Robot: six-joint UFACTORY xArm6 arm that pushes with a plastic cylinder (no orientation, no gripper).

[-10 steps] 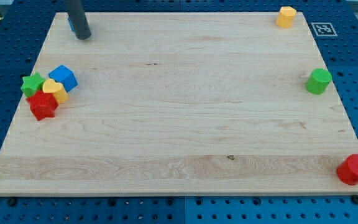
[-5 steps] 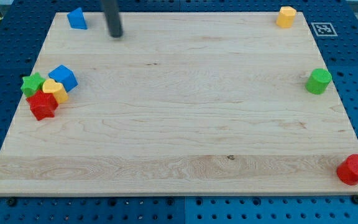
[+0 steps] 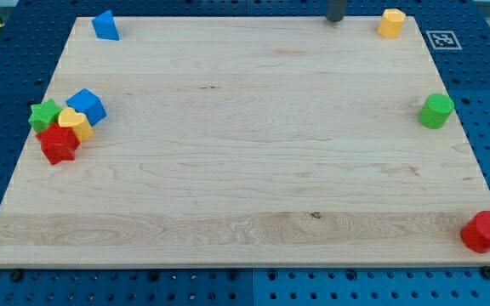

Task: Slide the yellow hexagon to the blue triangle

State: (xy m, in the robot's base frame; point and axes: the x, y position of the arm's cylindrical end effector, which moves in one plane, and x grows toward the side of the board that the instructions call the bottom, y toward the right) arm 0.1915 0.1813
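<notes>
One glance gives you my tip at the view's top edge, near the yellow hexagon on its left (no gripper, nothing held), while the blue triangle sits well apart, top left corner

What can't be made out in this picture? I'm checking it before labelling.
- Rod: only its lower end shows; the view's top edge cuts off the rest. My tip sits left of the yellow hexagon, apparently apart.
- Red star, yellow heart, green star, blue cube: crowded together, partly hiding each other.
- Blue triangle: far face hidden.
</notes>
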